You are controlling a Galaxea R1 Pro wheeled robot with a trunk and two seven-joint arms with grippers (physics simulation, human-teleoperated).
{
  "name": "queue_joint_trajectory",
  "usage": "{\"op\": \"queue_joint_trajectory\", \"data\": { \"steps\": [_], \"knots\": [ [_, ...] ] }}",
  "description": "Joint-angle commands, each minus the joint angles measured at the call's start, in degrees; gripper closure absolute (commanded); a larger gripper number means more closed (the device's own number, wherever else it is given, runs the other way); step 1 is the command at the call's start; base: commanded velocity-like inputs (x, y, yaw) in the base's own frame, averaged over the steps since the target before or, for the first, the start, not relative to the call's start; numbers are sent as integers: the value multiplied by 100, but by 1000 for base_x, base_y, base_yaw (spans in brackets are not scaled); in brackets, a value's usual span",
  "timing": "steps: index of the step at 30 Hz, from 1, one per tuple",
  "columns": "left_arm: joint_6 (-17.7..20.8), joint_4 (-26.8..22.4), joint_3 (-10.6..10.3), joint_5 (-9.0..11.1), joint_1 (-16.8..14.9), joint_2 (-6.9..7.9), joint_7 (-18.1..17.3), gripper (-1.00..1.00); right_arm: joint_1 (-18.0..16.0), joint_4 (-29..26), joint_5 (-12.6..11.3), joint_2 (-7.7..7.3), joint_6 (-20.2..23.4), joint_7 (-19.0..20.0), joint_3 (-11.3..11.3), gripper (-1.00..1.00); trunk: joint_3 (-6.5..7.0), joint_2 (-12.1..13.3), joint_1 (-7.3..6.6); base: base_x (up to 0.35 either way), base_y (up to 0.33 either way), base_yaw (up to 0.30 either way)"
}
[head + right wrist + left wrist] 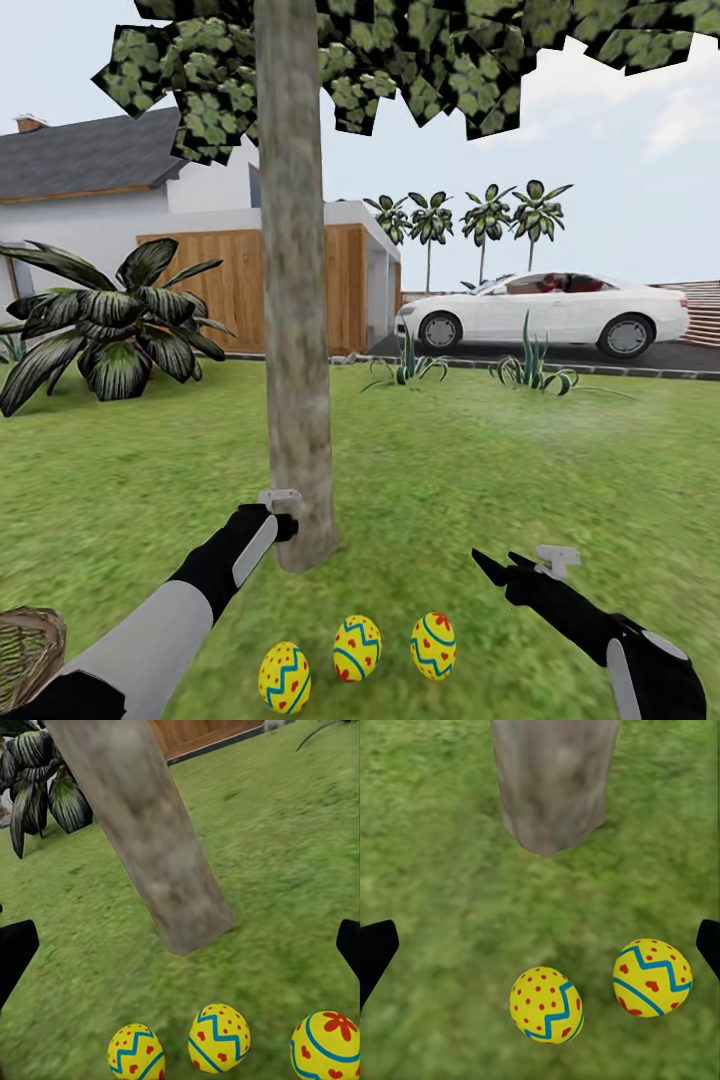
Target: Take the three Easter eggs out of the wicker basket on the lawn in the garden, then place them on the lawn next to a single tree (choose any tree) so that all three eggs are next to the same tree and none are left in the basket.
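Both fingers [352, 945] spread (empty), three Easter eggs [357, 647] on lawn [500, 470] beside tree [295, 350]

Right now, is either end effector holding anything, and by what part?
Nothing is held. Both the left end effector and right end effector are open; three eggs lie on the lawn.

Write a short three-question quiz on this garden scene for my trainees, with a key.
1. True or false: an egg lies inside the basket.
2. How many eggs lie on the grass by the tree?
3. The right gripper is: A) open, B) shut on an egg, C) touching the trunk.

Key: 1 false, though the basket is mostly cut off; 2 three, in a row near the trunk; 3 A, empty above the grass.
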Motion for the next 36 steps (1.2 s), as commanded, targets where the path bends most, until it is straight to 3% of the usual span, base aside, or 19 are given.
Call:
{"op": "queue_joint_trajectory", "data": {
  "steps": [1, 10, 36],
  "knots": [
    [12, -7, -27, 60, -4, 4, 54, -100, -6, -4, -19, 6, 47, 22, -15, -100, 16, -1, -4, 0, 0, 0],
    [12, -7, -27, 50, -4, 4, 54, -100, -6, -2, -19, 6, 47, 22, -15, -100, 215, 11, -27, 0, 0, 0],
    [12, -7, -34, 49, -4, -4, 62, -100, -6, 4, -23, 10, 47, 28, -15, -100, 682, 1048, -595, 0, 0, 0]
  ]
}}
